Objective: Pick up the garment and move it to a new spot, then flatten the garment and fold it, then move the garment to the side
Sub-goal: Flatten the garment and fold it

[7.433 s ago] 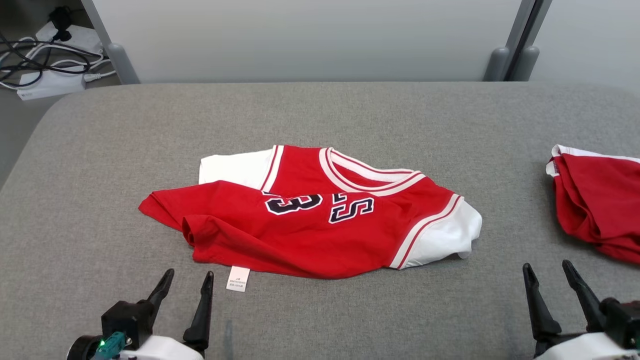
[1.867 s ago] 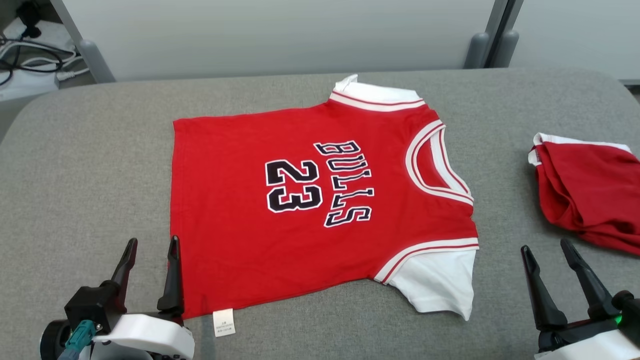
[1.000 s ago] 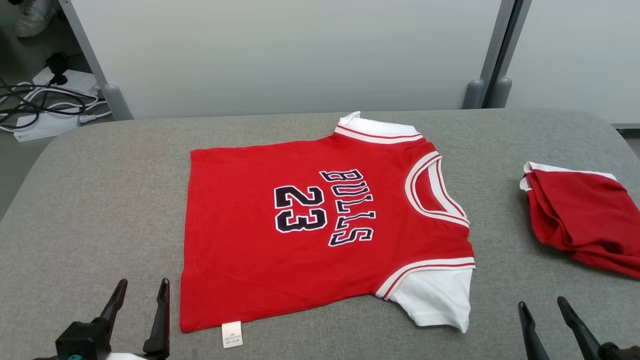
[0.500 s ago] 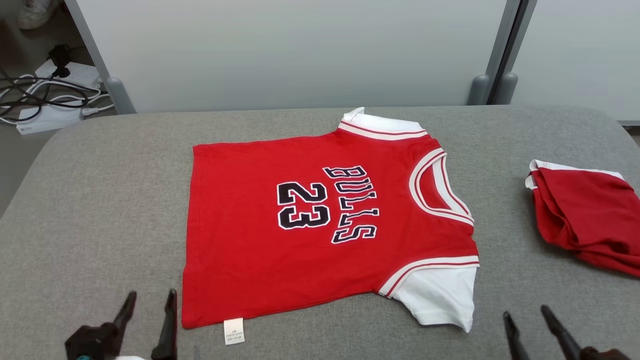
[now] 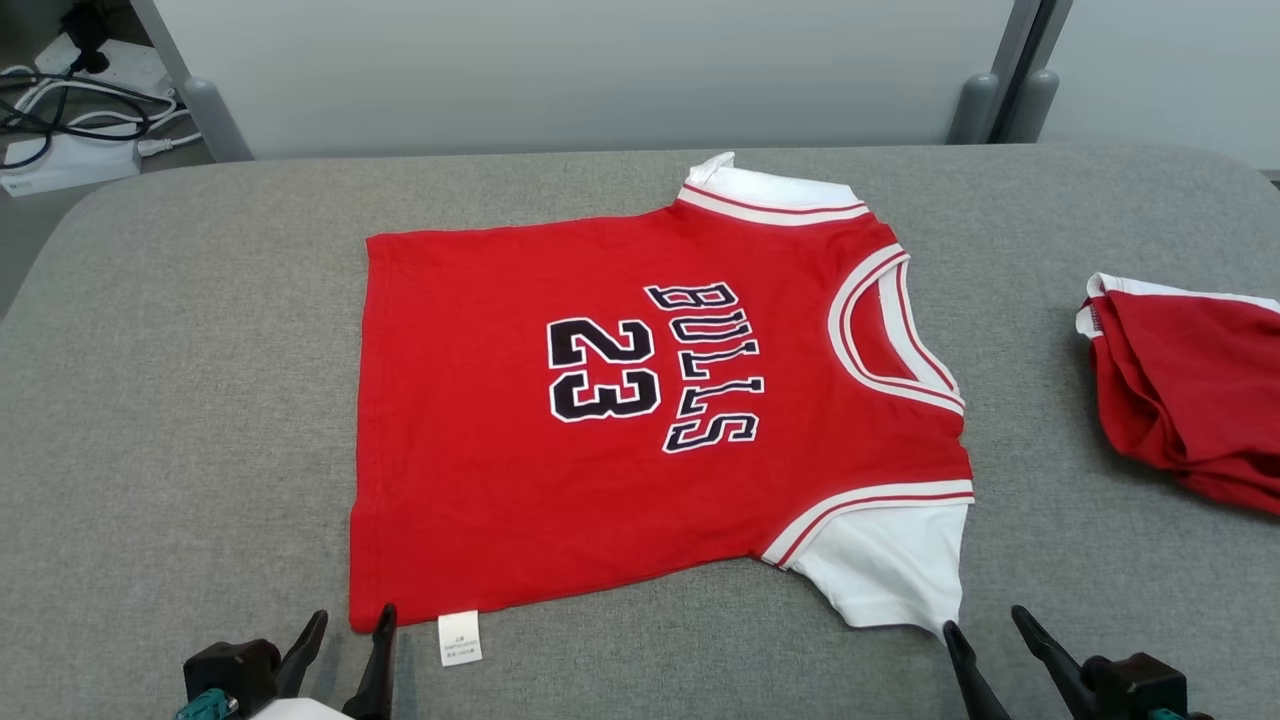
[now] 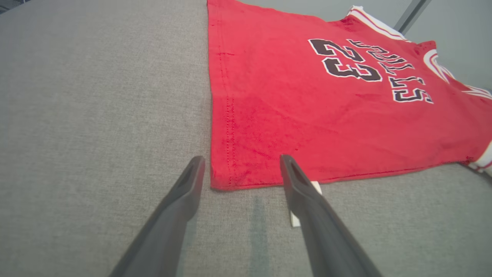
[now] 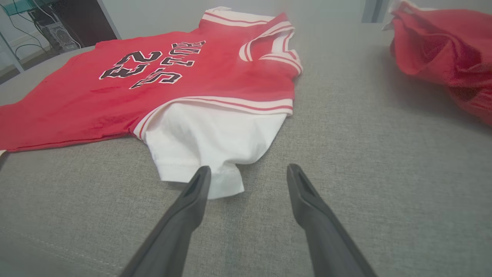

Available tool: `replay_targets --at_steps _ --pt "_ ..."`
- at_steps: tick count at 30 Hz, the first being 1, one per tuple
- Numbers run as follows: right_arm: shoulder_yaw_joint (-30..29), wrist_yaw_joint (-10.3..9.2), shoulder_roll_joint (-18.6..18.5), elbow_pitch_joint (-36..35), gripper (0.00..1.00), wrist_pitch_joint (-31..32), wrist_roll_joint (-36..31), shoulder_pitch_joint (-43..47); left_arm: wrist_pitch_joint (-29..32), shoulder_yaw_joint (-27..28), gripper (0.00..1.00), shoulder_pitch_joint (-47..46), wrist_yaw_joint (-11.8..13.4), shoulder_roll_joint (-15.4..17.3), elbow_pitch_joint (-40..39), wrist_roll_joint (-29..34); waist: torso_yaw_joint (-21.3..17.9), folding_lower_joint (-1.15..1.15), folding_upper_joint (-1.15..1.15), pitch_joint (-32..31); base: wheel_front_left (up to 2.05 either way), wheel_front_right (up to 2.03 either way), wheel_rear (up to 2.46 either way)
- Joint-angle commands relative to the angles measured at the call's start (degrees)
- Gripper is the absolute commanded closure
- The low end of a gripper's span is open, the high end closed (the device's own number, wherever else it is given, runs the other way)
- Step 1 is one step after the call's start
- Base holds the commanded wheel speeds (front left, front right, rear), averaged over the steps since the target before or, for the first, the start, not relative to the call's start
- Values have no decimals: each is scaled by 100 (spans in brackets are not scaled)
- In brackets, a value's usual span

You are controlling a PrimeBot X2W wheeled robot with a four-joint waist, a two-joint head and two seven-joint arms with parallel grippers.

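My left gripper [image 5: 352,620] spread, empty, at shirt [image 5: 600,440] hem corner, lower left | my right gripper [image 5: 983,622] likewise, at sleeve [image 5: 885,570] tip, lower right | shirt's long axis runs left-right.

Left end effector [image 5: 354,612]: two long tapered black fingers [image 5: 377,662], black block mount [image 5: 235,668], teal connector [image 5: 205,704], white forearm shell [image 5: 290,710]. Right end effector [image 5: 983,618]: matching black fingers, black block mount.

The head camera looks down over the worktop [image 5: 180,350] toward 12 o'clock, taking in the whole jersey [image 5: 480,450]. The wrist cameras sit low and close: one behind the left pincer [image 6: 241,157] at the jersey's 7 o'clock corner, one behind the right pincer [image 7: 249,167] at its 5 o'clock sleeve [image 7: 207,142]. All three share its printed front.
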Motion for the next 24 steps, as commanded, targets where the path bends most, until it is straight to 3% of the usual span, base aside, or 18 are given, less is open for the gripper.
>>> replay_targets --at_steps 1,17,18,19,20,21,22,24 --pt "188 -1 -112 -19 0 -80 15 -220 -89 200 0 -338 -54 95 14 -73 -23 0 0 59 0 0 0" --pt "798 -1 -142 572 0 -80 324 -827 -134 192 3 -983 -597 -120 1249 -325 -44 0 0 379 0 0 0" --pt "814 -1 -144 598 15 -80 342 -839 -107 181 41 -1017 -627 -123 1307 -337 -42 0 0 381 0 0 0" --pt "829 -1 -144 621 51 -80 359 -852 -74 171 60 -1047 -666 -128 1357 -358 -44 0 0 390 0 0 0" --pt "843 -1 -149 639 72 -80 370 -865 -35 149 100 -1072 -717 -132 1405 -374 -47 0 0 396 0 0 0" --pt "843 -1 -149 639 72 -80 370 -865 -35 149 100 -1072 -717 -132 1405 -374 -47 0 0 396 0 0 0" --pt "855 -1 -151 659 100 -80 389 -875 -25 136 100 -1098 -749 -134 1446 -380 -48 0 0 402 0 0 0" --pt "877 -1 -166 678 100 -80 432 -889 -38 123 100 -1144 -789 -150 1520 -386 -54 0 0 417 0 0 0"
